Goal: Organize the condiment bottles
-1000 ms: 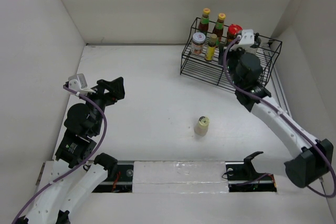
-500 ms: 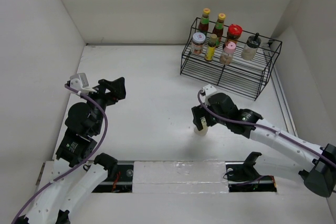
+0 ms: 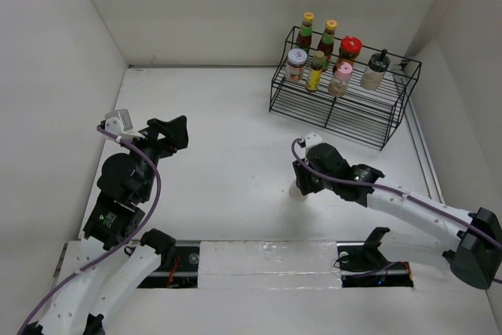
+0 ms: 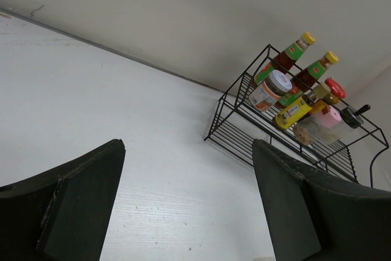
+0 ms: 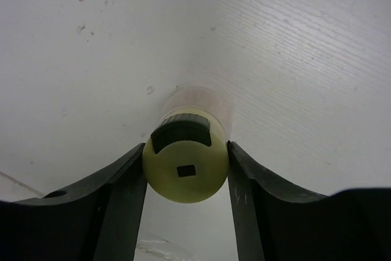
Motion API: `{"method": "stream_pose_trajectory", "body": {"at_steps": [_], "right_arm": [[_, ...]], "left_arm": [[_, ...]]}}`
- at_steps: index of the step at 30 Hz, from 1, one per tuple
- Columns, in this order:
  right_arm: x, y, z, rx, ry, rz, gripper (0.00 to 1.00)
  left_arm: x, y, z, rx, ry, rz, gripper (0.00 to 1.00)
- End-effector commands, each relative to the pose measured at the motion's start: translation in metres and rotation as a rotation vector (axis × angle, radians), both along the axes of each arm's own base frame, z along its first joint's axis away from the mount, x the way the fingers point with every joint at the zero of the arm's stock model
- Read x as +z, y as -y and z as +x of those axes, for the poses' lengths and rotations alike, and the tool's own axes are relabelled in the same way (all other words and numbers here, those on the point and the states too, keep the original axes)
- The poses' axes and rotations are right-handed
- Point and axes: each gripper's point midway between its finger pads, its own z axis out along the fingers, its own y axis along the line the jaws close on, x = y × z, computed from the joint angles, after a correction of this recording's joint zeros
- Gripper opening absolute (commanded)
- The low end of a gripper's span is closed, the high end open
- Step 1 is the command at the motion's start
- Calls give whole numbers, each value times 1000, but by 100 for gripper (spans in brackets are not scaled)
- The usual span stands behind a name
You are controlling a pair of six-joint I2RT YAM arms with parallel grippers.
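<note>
Clasped upright cream-capped shaker [image 5: 185, 172], dark tab on its pale-yellow lid, between right fingers [image 5: 122, 206]; held left fingers [image 4: 79, 200] apart, empty.

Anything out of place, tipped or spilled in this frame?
Only the cream-capped shaker is off the black wire rack. It stands alone on the table, with the right tool closed on its cap. No spill is visible.

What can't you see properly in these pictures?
Top view: cream-capped shaker mostly hidden under the right gripper.
Right wrist view: the shaker's cap hides most of its body.
Top view: labels of bottles on the black wire rack are too small to read.
</note>
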Motion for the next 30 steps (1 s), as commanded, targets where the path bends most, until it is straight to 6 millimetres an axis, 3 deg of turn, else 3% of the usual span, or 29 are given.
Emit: {"method": "stream_pose_trajectory", "body": {"at_steps": [1, 3, 5, 8, 13, 14, 15, 17, 18, 19, 22, 23, 26, 30], "right_arm": [[86, -5, 36, -108, 261, 131, 39], [137, 11, 50, -171, 419, 167, 39], [185, 43, 69, -282, 548, 165, 38], [233, 88, 95, -400, 659, 135, 34], [241, 140, 136, -532, 675, 86, 33], [237, 143, 143, -520, 665, 97, 33], [237, 165, 153, -565, 665, 88, 33], [223, 170, 175, -541, 619, 98, 33], [223, 185, 182, -570, 621, 93, 32], [213, 188, 192, -575, 605, 87, 32], [221, 192, 211, -551, 621, 119, 32], [208, 197, 217, -563, 592, 106, 32], [206, 199, 226, -564, 594, 109, 32], [181, 205, 237, -574, 542, 93, 32]], "left_arm": [[7, 4, 2, -14, 34, -4, 81], [7, 4, 2, -14, 34, -4, 81], [7, 4, 2, -14, 34, -4, 81], [7, 4, 2, -14, 34, -4, 81], [12, 1, -2, -14, 52, -13, 81], [12, 1, -2, -14, 52, -13, 81], [12, 1, -2, -14, 52, -13, 81], [12, 1, -2, -14, 52, -13, 81], [12, 1, -2, -14, 52, -13, 81], [12, 1, -2, -14, 52, -13, 81], [12, 1, -2, -14, 52, -13, 81], [12, 1, -2, -14, 52, -13, 81], [12, 1, -2, -14, 52, -13, 81], [12, 1, -2, -14, 52, -13, 81]]}}
